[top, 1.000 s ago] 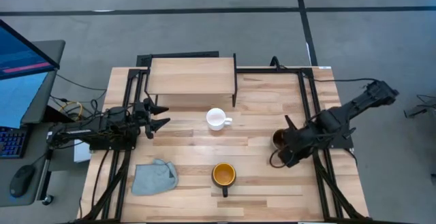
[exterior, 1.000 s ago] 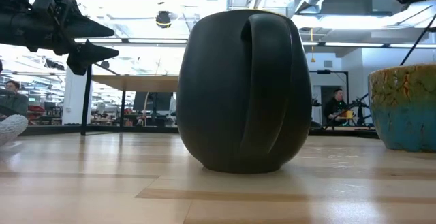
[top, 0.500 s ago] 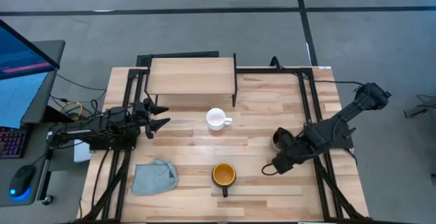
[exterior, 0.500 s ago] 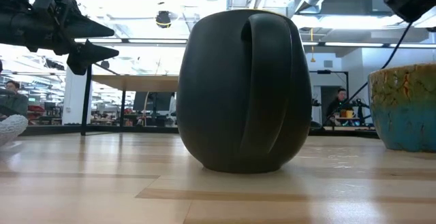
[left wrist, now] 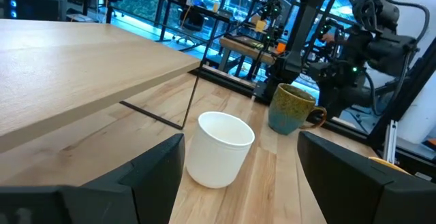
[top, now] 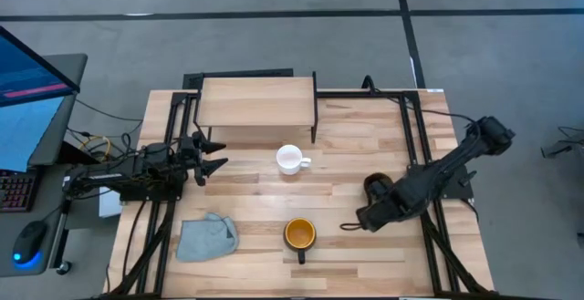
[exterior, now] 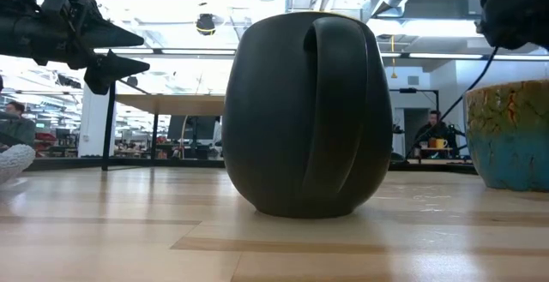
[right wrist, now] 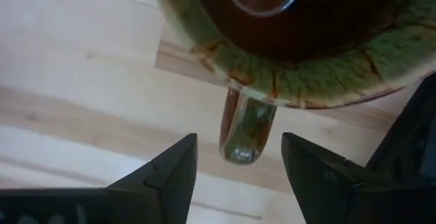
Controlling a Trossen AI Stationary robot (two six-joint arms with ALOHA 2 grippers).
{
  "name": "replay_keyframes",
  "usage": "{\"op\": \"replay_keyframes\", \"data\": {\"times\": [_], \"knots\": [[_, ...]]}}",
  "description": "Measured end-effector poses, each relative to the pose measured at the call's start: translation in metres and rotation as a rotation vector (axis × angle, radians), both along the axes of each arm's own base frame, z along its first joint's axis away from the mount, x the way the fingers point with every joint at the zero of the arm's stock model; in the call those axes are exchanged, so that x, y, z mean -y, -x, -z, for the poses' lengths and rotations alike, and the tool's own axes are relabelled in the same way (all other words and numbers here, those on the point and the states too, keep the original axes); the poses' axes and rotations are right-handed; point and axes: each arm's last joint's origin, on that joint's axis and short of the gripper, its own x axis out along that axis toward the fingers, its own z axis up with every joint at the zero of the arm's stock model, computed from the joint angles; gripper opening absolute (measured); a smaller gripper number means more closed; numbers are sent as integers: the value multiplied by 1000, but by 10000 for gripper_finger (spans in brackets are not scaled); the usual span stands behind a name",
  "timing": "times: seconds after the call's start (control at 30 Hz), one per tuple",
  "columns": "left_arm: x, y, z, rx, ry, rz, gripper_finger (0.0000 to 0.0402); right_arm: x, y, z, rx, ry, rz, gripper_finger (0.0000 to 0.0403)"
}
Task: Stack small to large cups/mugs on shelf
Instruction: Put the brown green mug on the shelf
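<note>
Both arms are dark, jointed and cable-trailed, each ending in a black claw of two pointed wedge fingers (right wrist: 163, 176).

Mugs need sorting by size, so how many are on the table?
3. Small white mug in front of the shelf; dark mug with orange inside near the front edge; olive-green mug with brown inside under the right arm.

The shelf (top: 257, 102) top lies bare. On the desk (top: 338, 159) in front of it the white mug (top: 290, 160) stands alone, with open wood between it, the dark mug (top: 299, 234) and the olive mug (top: 376, 187), crowded by the right gripper (top: 351, 225).
</note>
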Motion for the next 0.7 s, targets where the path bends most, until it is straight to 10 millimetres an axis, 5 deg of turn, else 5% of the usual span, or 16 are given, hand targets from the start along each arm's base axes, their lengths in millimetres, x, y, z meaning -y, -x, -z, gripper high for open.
{"op": "replay_keyframes", "data": {"times": [0.7], "knots": [[2,0,1,-4,1,62,277,9,-9,13,-59,96,26,219]]}}
